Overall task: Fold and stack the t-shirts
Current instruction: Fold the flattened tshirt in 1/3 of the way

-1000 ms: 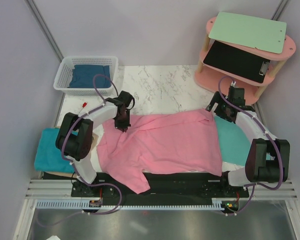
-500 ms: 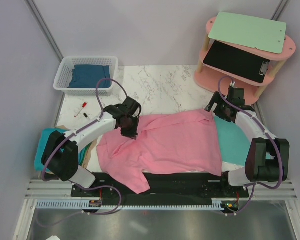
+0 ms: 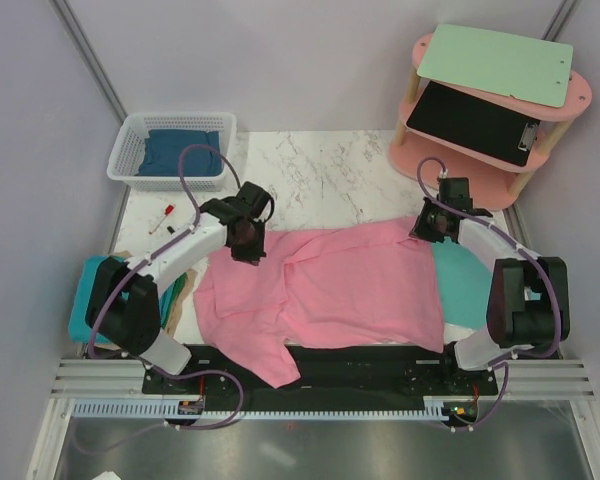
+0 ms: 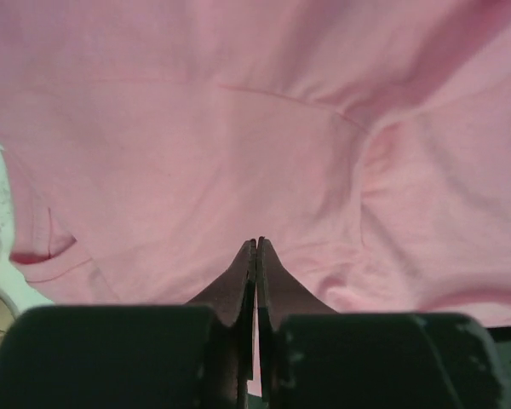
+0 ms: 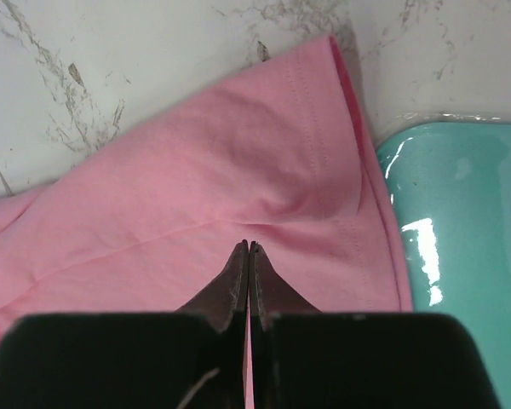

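The pink t-shirt (image 3: 330, 290) lies spread across the middle of the marble table (image 3: 320, 175). My left gripper (image 3: 245, 245) sits at its far left edge. In the left wrist view that gripper (image 4: 255, 243) is shut, tips above the pink t-shirt (image 4: 238, 128). My right gripper (image 3: 432, 228) is at the shirt's far right corner. In the right wrist view it (image 5: 249, 244) is shut, empty above the pink t-shirt (image 5: 196, 179). A teal t-shirt (image 3: 92, 300) lies at the left edge. A dark blue t-shirt (image 3: 175, 150) sits in the basket.
A white basket (image 3: 123, 155) stands at the far left. A pink shelf (image 3: 460, 165) with a green board (image 3: 495, 62) and a black clipboard (image 3: 470, 118) stands far right. A glossy teal tray (image 5: 460, 221) lies right of the shirt. A red pen (image 3: 162, 218) lies near the basket.
My right gripper has shut above the shirt's far right corner and shifted slightly left. My left gripper swung right dragging fabric, then came back left and farther away.
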Motion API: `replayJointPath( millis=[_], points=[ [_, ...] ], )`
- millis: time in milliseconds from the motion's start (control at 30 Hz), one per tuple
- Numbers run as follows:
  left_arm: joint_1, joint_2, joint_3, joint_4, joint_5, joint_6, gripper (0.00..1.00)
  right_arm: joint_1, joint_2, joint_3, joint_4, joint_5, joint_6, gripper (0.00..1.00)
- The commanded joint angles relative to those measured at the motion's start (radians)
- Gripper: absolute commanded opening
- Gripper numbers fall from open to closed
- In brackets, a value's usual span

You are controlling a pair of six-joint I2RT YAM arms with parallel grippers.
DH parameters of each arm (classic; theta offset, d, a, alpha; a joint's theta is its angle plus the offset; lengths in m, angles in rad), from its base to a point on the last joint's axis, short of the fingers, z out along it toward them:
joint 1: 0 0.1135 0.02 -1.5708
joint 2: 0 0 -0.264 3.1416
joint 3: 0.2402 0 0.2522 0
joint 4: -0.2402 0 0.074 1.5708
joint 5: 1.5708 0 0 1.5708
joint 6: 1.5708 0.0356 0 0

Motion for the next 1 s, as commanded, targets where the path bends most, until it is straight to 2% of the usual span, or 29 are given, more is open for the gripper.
replayJointPath(
  millis=[0,233,500,800,967],
  points=[
    [0.073,0.129,0.051,0.059,-0.049,0.012,0.02,0.030,0.021,0.060,0.035,-0.011,-0.009,0.00],
    [0.151,0.270,0.069,0.065,-0.056,0.007,0.02,0.071,0.121,0.080,0.023,-0.002,-0.025,0.00],
    [0.160,0.405,0.161,0.056,-0.117,-0.006,0.02,0.117,0.249,0.120,0.020,0.070,-0.022,0.00],
    [0.206,0.606,0.402,-0.003,-0.180,-0.008,0.02,0.133,0.441,0.295,0.024,0.126,-0.019,0.00],
    [0.269,0.736,0.644,-0.069,-0.225,0.030,0.02,0.133,0.539,0.421,0.012,0.136,-0.003,0.00]
  ],
)
